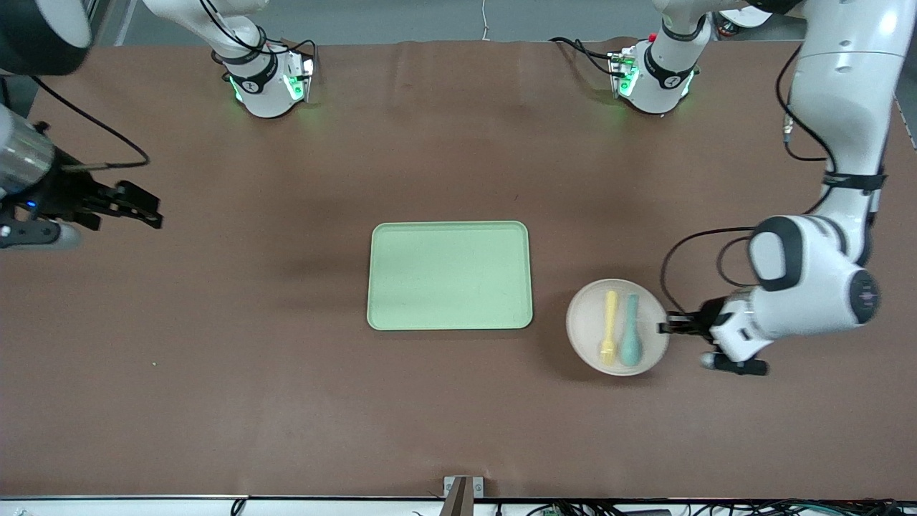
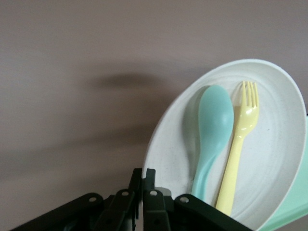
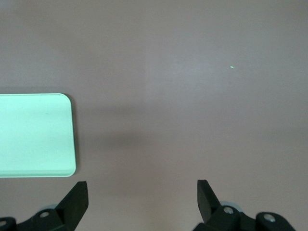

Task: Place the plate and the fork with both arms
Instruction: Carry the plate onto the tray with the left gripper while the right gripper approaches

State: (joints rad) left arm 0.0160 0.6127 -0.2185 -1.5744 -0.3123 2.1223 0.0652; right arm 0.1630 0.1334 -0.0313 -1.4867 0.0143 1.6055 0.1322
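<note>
Left gripper (image 1: 666, 327) clenched on plate (image 1: 584, 322) rim, fork (image 1: 609, 324) inside; next: carry level onto tray (image 1: 450, 275). Right gripper (image 1: 147, 209) open, moving.

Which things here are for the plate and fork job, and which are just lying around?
For the job:
plate, gripped at its rim by the left gripper
fork, lying on the plate
green tray
right gripper, moving with fingers open

Just there:
teal spoon, on the plate beside the fork
</note>
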